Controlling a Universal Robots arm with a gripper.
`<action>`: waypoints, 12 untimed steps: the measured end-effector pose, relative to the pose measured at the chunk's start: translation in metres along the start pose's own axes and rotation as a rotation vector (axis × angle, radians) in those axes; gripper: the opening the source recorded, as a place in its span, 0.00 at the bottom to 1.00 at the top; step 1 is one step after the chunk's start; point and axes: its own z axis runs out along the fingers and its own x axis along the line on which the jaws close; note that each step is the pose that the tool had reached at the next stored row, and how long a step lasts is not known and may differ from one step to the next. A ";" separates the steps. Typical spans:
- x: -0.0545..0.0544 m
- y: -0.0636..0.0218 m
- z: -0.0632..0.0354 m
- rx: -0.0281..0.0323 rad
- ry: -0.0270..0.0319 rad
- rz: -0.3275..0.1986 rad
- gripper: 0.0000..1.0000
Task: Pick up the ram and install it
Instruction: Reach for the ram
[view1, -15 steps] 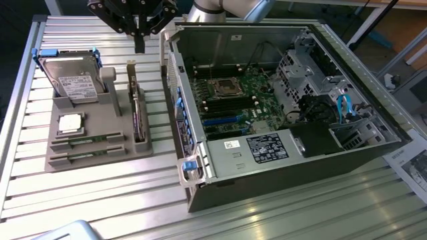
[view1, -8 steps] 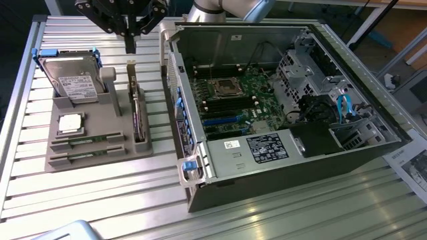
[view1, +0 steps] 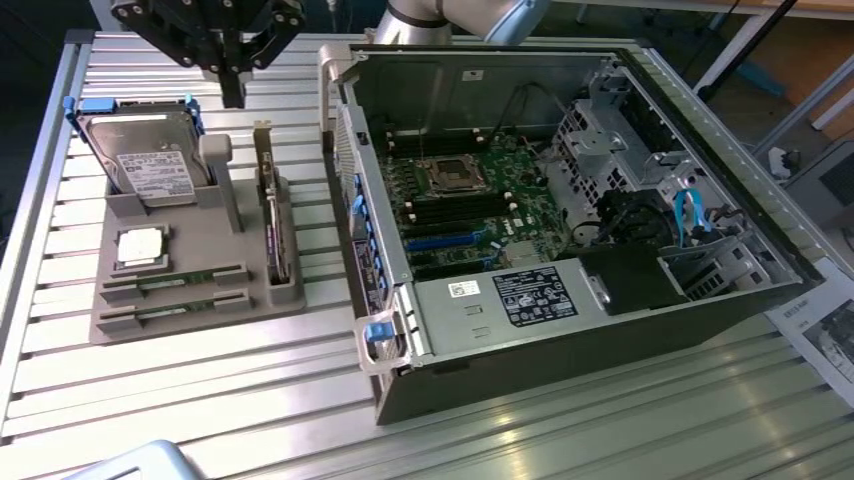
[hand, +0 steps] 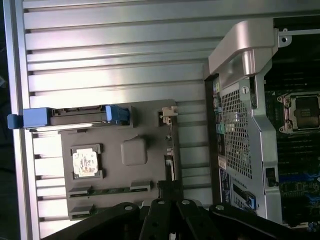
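Slatted metal table (view1: 134, 400), gripper (view1: 235, 97) closed on nothing, hanging well clear of ram (view1: 174, 283)

Arm posed high, gripper (view1: 235, 95) closed.
The black gripper points straight down at the exterior view's upper left, with its fingers (view1: 235, 82) pressed together into one narrow tip. Its linkage bars (view1: 174, 25) spread out above them. A silver arm segment (view1: 447, 18) enters at the top edge. In the wrist view the gripper (hand: 169, 222) has its jaws meeting.

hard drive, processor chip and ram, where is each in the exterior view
hard drive (view1: 151, 160), exterior view, white label
processor chip (view1: 140, 247), exterior view, centre of silver lid
ram (view1: 174, 281), exterior view, green edge of stick beside the chip
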 end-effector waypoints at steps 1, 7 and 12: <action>0.003 -0.0002 -0.0001 0.0000 0.0000 0.000 0.10; 0.035 -0.0026 -0.0009 -0.0001 -0.0001 0.000 0.10; 0.058 -0.0044 -0.0015 -0.0001 -0.0001 0.000 0.10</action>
